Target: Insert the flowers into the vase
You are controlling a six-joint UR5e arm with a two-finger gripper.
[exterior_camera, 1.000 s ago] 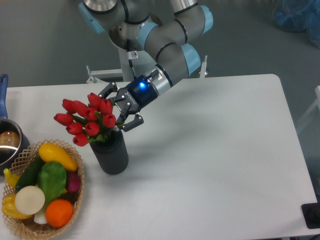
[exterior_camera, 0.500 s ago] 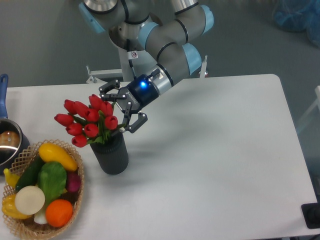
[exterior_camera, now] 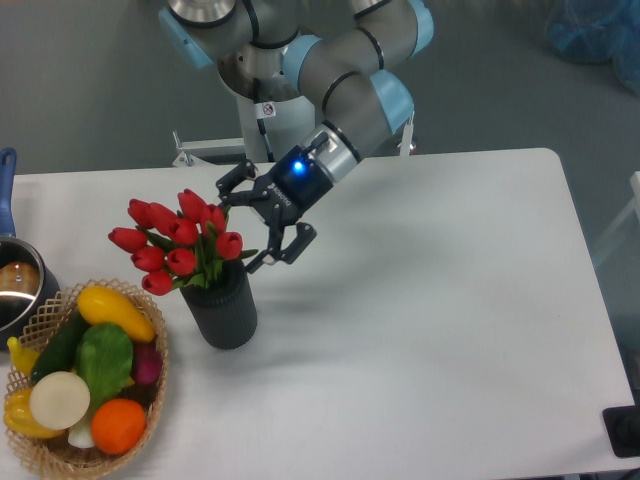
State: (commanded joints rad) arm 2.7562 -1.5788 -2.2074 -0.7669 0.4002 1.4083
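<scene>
From my console I see the bunch of red tulip buds on green stems (exterior_camera: 180, 245) standing in the dark ribbed cylindrical vase (exterior_camera: 224, 310) (beside a woven wicker basket (exterior_camera: 152, 425)), the two-finger gripper (exterior_camera: 258, 222) spread open just right of them, holding nothing.

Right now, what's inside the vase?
The flowers stand in the vase: red buds and green leaves rise above its mouth. The lower stems are hidden by its dark wall. The gripper is open and clear of them.
</scene>
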